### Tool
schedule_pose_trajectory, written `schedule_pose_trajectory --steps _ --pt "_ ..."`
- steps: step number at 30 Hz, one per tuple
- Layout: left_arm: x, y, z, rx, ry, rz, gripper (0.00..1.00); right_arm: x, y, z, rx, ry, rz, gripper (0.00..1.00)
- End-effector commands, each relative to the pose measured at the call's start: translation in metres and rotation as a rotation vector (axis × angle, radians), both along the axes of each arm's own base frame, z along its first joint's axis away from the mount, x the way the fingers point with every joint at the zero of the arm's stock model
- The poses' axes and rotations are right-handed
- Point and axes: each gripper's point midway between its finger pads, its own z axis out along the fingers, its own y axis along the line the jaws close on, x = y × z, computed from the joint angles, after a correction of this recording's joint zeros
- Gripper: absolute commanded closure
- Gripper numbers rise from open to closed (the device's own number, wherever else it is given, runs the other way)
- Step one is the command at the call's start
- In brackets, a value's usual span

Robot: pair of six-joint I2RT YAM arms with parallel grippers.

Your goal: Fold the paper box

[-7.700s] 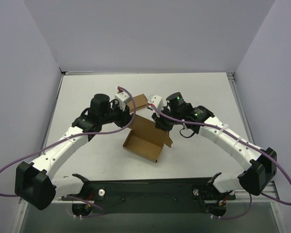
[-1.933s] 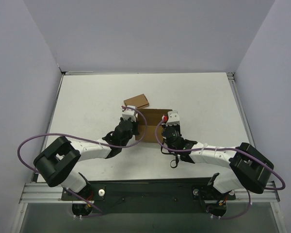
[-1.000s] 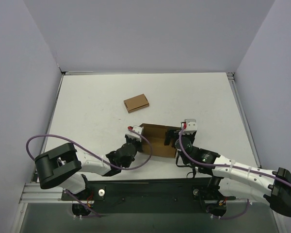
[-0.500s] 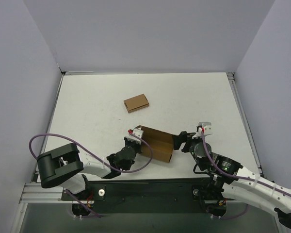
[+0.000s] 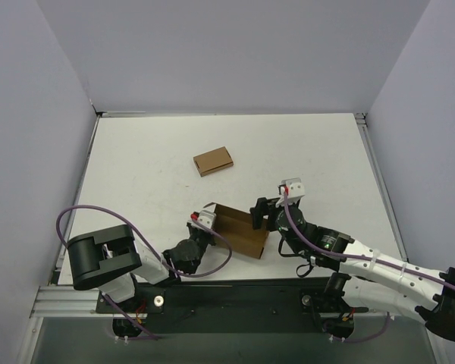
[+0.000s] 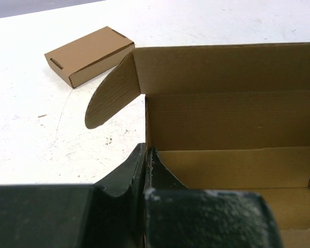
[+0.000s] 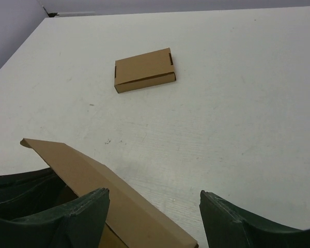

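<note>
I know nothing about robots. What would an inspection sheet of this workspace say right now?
Surface: white table, a few faint specks and scuffs.
Job's things: brown paper box near the front edge, open, lid flap raised, rounded tab sticking out at its left end.
Clutter: small closed box lying flat farther back, well apart from the paper box.
Grippers: left claw shut on the paper box's left wall; right claw open, a flap edge running between its fingers.
Cables: purple cables loop off both arms; one crosses the paper box's left end in the top view.
Surroundings: plain pale walls on three sides.
</note>
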Motion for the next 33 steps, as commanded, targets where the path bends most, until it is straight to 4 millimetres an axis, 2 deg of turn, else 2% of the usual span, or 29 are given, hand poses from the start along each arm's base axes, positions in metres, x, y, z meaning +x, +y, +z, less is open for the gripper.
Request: schedule_pose_trajectory --steps 1,7,9,11,12,14,15,16,18,20,21,22,24,25,26,27,29,30,31,33 --pt "-0.005 0.008 -0.011 0.022 0.008 -0.005 1.0 0.002 0.022 0.015 0.045 -0.027 0.071 0.29" --pt "-0.011 0.012 -0.011 0.009 0.019 -0.029 1.0 -0.005 0.015 -0.008 0.058 0.031 0.036 0.33" --pt "-0.014 0.009 -0.006 -0.011 0.026 -0.056 0.91 -0.008 0.011 -0.017 0.053 0.049 0.023 0.34" --pt "-0.018 0.009 -0.012 0.007 0.057 -0.075 0.82 -0.009 0.007 -0.023 0.059 0.061 0.0 0.35" --pt "-0.019 0.008 -0.004 -0.017 0.053 -0.084 0.78 -0.011 0.006 -0.027 0.055 0.068 -0.003 0.36" --pt "-0.024 0.008 -0.009 0.005 0.078 -0.116 0.69 -0.013 0.005 -0.031 0.061 0.074 -0.016 0.38" --pt "-0.026 0.007 -0.001 -0.016 0.073 -0.13 0.67 -0.014 0.004 -0.033 0.059 0.075 -0.022 0.38" --pt "-0.029 0.008 -0.007 0.006 0.095 -0.142 0.64 -0.016 0.005 -0.036 0.057 0.078 -0.021 0.39" --pt "-0.035 0.006 -0.001 -0.014 0.1 -0.184 0.57 -0.016 0.001 -0.04 0.034 0.076 -0.038 0.39" --pt "-0.042 0.006 -0.005 0.004 0.125 -0.216 0.53 -0.017 0.001 -0.041 0.03 0.076 -0.045 0.39" --pt "-0.045 0.004 0.003 -0.018 0.121 -0.244 0.5 -0.017 0.001 -0.042 0.025 0.078 -0.046 0.4" --pt "-0.048 0.006 -0.003 0.003 0.143 -0.254 0.48 -0.018 0.001 -0.043 0.021 0.079 -0.044 0.4" --pt "-0.052 0.006 0.006 -0.024 0.144 -0.278 0.45 -0.019 0.002 -0.044 0.018 0.081 -0.049 0.41" --pt "-0.057 0.007 0.001 -0.012 0.174 -0.29 0.42 -0.019 0.002 -0.044 0.018 0.08 -0.048 0.41" --pt "-0.059 0.008 0.001 -0.015 0.184 -0.299 0.41 -0.02 0.003 -0.044 0.014 0.08 -0.045 0.41" --pt "-0.061 0.009 0.01 -0.048 0.179 -0.308 0.41 -0.021 0.004 -0.043 0.013 0.078 -0.044 0.41" --pt "-0.069 0.011 0.006 -0.047 0.217 -0.334 0.41 -0.022 0.004 -0.042 0.008 0.075 -0.045 0.41" --pt "-0.071 0.012 0.021 -0.094 0.199 -0.349 0.41 -0.022 0.004 -0.043 0.006 0.074 -0.046 0.41" --pt "-0.075 0.016 0.016 -0.073 0.225 -0.356 0.41 -0.022 0.004 -0.043 0.002 0.074 -0.046 0.41" --pt "-0.081 0.018 0.03 -0.106 0.222 -0.385 0.41 -0.024 0.004 -0.043 -0.001 0.072 -0.045 0.41"
